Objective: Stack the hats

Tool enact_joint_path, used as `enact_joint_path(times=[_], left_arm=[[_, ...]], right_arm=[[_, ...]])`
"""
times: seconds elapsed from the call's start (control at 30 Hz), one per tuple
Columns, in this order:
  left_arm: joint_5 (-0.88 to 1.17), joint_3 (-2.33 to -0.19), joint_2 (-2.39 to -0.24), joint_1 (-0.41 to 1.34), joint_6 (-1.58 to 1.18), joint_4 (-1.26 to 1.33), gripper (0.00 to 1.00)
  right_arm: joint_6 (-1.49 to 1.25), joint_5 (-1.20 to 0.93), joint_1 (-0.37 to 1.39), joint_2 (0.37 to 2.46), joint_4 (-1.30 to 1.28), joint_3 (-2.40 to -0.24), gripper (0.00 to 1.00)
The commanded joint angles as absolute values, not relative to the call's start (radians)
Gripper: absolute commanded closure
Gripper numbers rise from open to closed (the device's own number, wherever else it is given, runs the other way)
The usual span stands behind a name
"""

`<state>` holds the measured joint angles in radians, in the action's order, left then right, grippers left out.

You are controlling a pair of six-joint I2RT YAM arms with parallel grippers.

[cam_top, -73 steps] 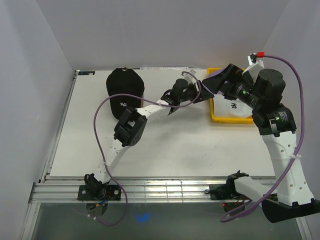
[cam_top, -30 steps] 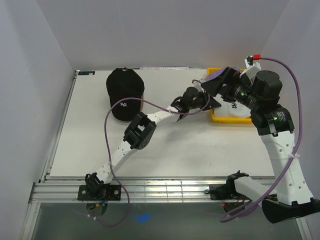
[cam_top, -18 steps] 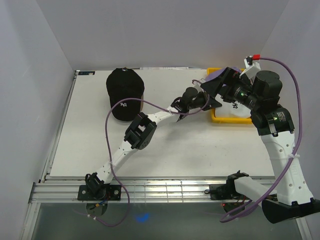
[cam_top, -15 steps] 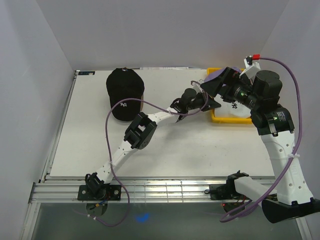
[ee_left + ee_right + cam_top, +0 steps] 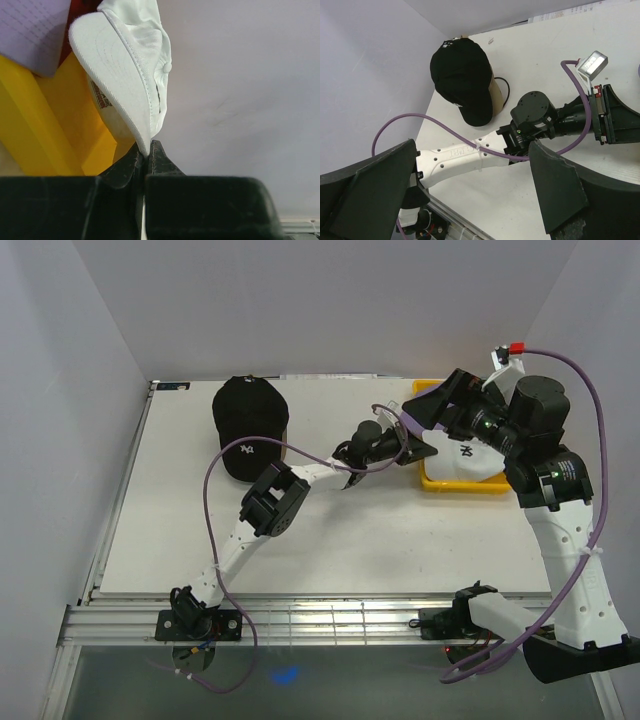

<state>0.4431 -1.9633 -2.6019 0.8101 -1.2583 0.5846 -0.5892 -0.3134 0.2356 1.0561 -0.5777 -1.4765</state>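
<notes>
A white hat [image 5: 125,75] hangs over the yellow bin [image 5: 30,125], and my left gripper [image 5: 147,150] is shut on the edge of its brim. From above, the left gripper [image 5: 418,447] is at the bin's left wall, and the white hat [image 5: 470,460] with its dark logo lies inside. A lavender hat [image 5: 30,30] and a strip of a dark red one [image 5: 82,7] show behind it. At the table's far left, a black hat [image 5: 250,425] lies on a tan hat [image 5: 495,97]. My right gripper [image 5: 437,405] hovers open over the bin, empty.
The yellow bin [image 5: 440,483] stands at the table's back right. The left arm [image 5: 300,470] stretches diagonally across the middle, its purple cable [image 5: 215,455] looping beside the black hat. White walls enclose the table on the left, back and right.
My left gripper reached to the bin and shut on the white hat's brim, then drew slightly left. The right gripper kept still above the bin and stayed open.
</notes>
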Motion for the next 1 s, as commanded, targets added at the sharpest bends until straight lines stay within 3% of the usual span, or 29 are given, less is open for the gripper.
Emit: enact_joint_path(times=[0.0, 0.97], left_arm=[[0.479, -1.928, -2.448, 0.799, -1.304, 0.718, 1.0], [0.236, -1.586, -2.115, 0.77, -1.335, 0.841, 1.0]], right_arm=[[-0.584, -0.311, 0.232, 1.06, -0.555, -1.523, 0.02], [-0.624, -0.305, 0.219, 1.111, -0.575, -1.742, 0.02]])
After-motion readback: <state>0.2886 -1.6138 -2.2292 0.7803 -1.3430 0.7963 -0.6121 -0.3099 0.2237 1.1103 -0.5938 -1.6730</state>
